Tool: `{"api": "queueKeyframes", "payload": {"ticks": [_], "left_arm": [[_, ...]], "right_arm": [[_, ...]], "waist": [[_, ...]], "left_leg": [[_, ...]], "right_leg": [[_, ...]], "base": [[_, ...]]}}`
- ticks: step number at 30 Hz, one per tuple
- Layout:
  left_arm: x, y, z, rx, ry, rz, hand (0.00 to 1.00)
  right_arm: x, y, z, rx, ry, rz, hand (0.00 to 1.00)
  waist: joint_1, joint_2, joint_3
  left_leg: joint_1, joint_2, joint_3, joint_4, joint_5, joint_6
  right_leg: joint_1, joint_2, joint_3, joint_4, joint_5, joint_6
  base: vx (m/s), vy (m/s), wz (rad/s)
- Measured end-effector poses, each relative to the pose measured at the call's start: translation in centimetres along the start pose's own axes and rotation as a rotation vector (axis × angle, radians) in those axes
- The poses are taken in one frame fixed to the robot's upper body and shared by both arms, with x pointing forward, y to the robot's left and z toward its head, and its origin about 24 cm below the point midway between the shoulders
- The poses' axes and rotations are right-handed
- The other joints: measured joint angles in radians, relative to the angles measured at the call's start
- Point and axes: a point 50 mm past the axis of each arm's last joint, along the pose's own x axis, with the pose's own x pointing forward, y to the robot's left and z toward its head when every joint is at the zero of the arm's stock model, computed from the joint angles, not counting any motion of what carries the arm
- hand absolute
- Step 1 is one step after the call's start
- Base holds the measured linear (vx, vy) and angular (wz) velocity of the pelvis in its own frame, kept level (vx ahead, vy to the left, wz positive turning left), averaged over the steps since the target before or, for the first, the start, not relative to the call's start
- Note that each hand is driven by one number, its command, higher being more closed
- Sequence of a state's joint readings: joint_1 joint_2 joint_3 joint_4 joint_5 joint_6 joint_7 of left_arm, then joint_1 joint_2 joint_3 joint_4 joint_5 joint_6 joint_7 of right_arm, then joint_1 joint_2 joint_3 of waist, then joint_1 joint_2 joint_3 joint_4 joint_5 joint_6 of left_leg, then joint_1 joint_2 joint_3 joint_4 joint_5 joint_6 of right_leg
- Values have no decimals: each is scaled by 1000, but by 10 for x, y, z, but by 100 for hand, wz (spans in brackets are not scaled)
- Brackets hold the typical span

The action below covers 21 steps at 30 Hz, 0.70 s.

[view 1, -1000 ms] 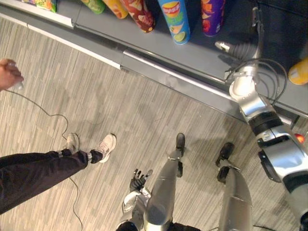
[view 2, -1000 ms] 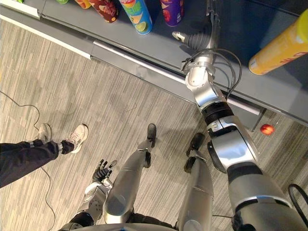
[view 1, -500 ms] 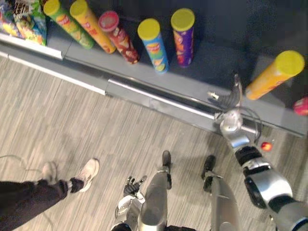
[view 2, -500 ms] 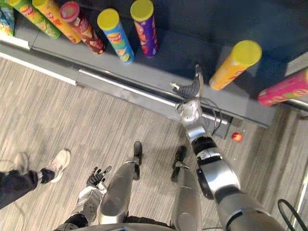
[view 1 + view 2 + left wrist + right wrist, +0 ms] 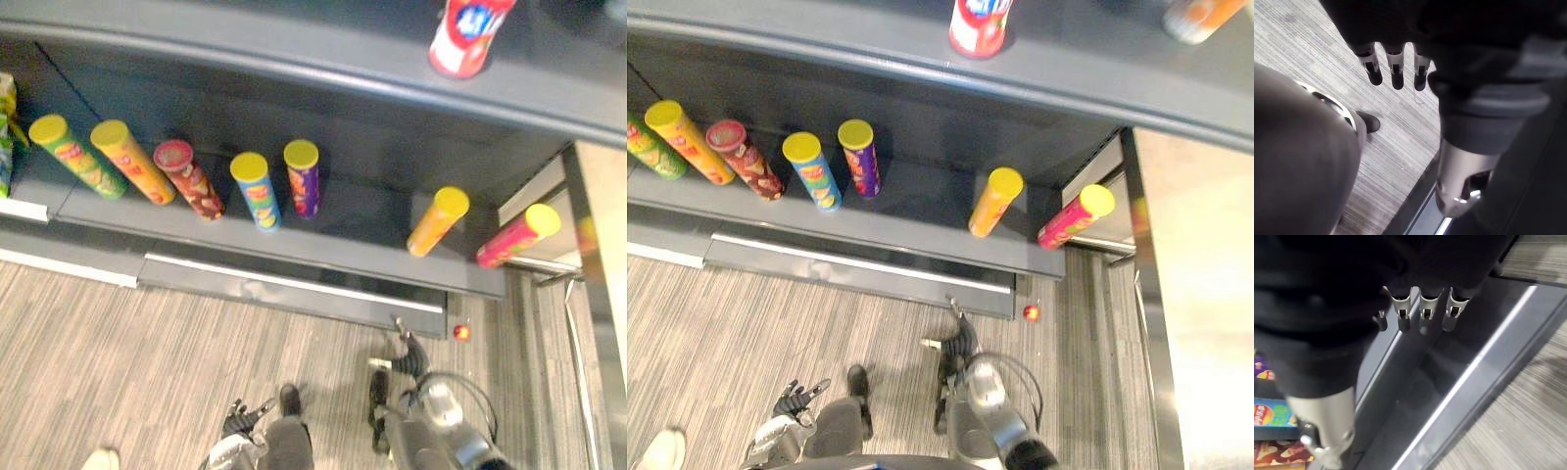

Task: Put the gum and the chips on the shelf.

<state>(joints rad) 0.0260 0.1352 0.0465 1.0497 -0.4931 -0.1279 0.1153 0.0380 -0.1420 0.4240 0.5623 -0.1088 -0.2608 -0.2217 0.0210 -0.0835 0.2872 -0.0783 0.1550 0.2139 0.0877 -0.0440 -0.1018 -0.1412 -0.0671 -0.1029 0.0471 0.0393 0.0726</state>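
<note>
Tall orange cardboard chip tube with yellow lid (image 5: 437, 221) stands on dark grey lower shelf (image 5: 372, 257), 1 o'clock of right hand (image 5: 404, 357). Which item is gum, cannot tell. Tube likely light, stiff, slick, tippy: wrap fingers round mid-body. Right hand fingers straight, empty, near shelf edge. Left hand (image 5: 238, 419) slack, empty, at its 8 o'clock. Grey striped plank floor (image 5: 118, 343); small red ball (image 5: 461, 332) beside shelf foot.
</note>
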Motion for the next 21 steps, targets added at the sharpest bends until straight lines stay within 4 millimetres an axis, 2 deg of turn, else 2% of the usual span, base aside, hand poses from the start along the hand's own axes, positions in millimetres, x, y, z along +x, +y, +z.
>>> {"api": "queueKeyframes", "payload": {"ticks": [3,6,8,11,13,18,21], "left_arm": [[-3,8,-14,20,56,8,0],[-6,11,-25,27,98,2,0],[-7,13,-31,15,133,8,0],[-10,15,-41,6,175,16,0],[-11,18,-44,-12,195,31,0],[-15,20,-57,-70,258,69,0],[-16,20,-60,-84,284,76,0]], "right_arm": [[-17,6,-28,3,122,41,0],[-30,-1,-55,3,255,-1,0],[-47,-14,-84,29,409,-93,0],[-58,-35,-106,64,545,-241,0],[-69,-40,-121,122,646,-310,0],[-120,-30,-159,378,956,-406,0],[-134,-27,-166,488,1027,-444,0]], "waist": [[-20,1,-56],[-24,13,-98],[-27,27,-132],[-39,36,-149],[-40,38,-164],[-44,57,-180],[-46,64,-185]], "left_leg": [[43,-5,18,-34,1,0],[76,-11,30,-65,2,1],[105,-17,39,-95,6,2],[141,-23,46,-126,13,2],[154,-27,46,-142,16,2],[207,-33,47,-173,17,2],[210,-37,48,-174,17,2]], "right_leg": [[27,0,12,-16,1,1],[49,1,23,-31,1,1],[68,1,28,-46,1,1],[94,0,30,-60,1,3],[104,0,29,-68,1,3],[152,-1,21,-88,0,6],[158,-4,17,-93,0,7]], "base": [[78,32,-12],[67,15,-12],[61,17,-7],[55,14,-4],[53,10,2],[54,12,2],[13,5,0]]}}
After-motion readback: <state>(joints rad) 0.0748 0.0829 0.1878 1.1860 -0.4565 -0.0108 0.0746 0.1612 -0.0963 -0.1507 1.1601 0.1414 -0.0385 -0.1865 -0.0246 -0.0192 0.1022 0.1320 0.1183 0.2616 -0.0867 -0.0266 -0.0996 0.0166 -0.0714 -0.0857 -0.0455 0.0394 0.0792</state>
